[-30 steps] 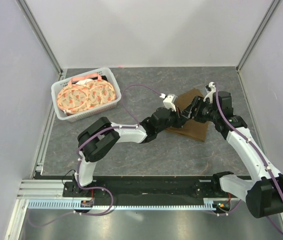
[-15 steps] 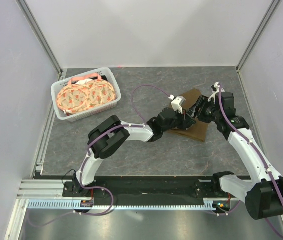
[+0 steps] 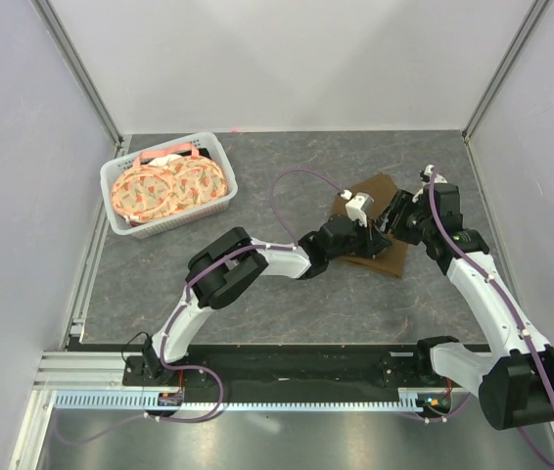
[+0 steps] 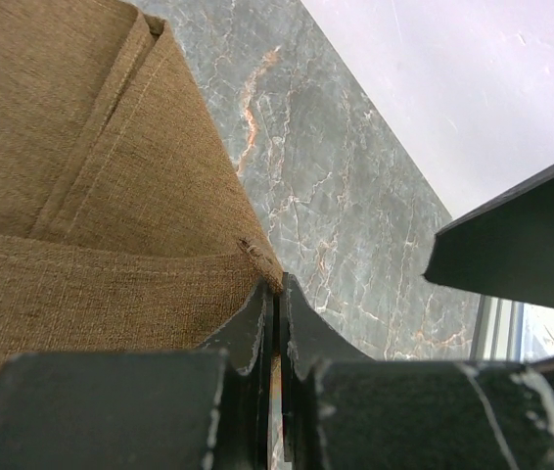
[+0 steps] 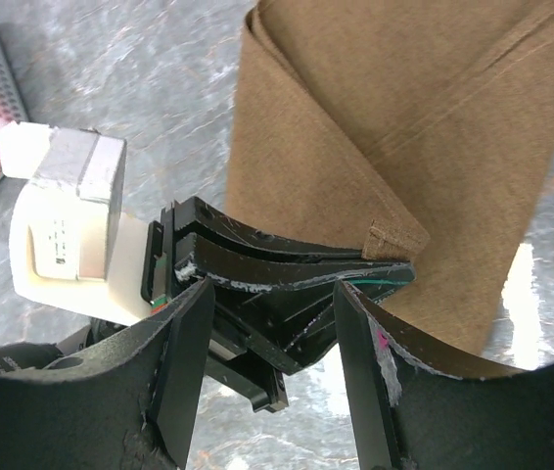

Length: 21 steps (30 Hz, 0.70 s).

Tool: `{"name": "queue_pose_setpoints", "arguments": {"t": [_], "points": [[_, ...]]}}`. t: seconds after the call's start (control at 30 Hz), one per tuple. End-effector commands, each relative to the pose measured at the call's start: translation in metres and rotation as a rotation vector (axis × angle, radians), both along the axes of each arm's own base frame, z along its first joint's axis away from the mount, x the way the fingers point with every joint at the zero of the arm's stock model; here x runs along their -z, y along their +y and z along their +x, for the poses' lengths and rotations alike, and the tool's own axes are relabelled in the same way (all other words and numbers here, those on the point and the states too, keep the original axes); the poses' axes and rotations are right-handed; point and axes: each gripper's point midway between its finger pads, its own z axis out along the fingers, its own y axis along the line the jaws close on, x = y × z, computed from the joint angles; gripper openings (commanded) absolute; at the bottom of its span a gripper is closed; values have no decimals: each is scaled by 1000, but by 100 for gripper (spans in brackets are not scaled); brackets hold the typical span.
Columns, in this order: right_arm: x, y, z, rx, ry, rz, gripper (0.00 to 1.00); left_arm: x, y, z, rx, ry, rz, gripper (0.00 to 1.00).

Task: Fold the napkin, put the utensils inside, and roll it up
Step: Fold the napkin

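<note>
Napkin (image 3: 383, 257) sits folded toward the table's (image 3: 287, 162) far right corner, long axis roughly far-to-near and a bit tilted. Left arm's stretched way across from the near left, with the left gripper (image 4: 275, 299) clamped tight on a hemmed corner. Right arm's bent in along the right edge, and the right gripper (image 5: 269, 313) is part open above those fingertips, gripping nothing.

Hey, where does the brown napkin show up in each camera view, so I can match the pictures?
Top external: the napkin lies right of centre, partly hidden by the arms.
Left wrist: napkin fills the left side, its corner at the fingertips.
Right wrist: napkin takes the upper right.
Shared landmark: the left hand, shut on the napkin's corner, shows in all three views.
</note>
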Motion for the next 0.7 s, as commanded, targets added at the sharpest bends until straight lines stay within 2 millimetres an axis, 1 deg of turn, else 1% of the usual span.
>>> {"name": "queue_pose_setpoints", "arguments": {"t": [0.0, 0.13, 0.27, 0.4, 0.47, 0.5, 0.57, 0.6, 0.67], "points": [[-24, 47, -13, -192, -34, 155, 63, 3, -41, -50, 147, -43, 8, 2], [-23, 47, -13, -194, -33, 155, 63, 17, -45, -51, 144, -25, 32, 2], [-21, 47, -13, -192, -31, 152, 63, 23, -45, -58, 165, -21, 46, 2], [-18, 47, -14, -193, -21, 151, 63, 30, -43, -69, 190, -15, 66, 2], [-19, 47, -13, -191, -22, 152, 63, 34, -44, -78, 217, -8, 73, 2], [-20, 47, -13, -188, -24, 153, 63, 37, -44, -81, 229, -15, 81, 4], [-22, 47, -12, -184, -27, 158, 63, 42, -47, -90, 256, -6, 98, 15], [-25, 47, -13, -185, -34, 160, 63, 40, -47, -92, 265, -6, 92, 26], [-30, 47, -13, -180, -41, 167, 63, 36, -50, -101, 285, -16, 89, 40]]}}
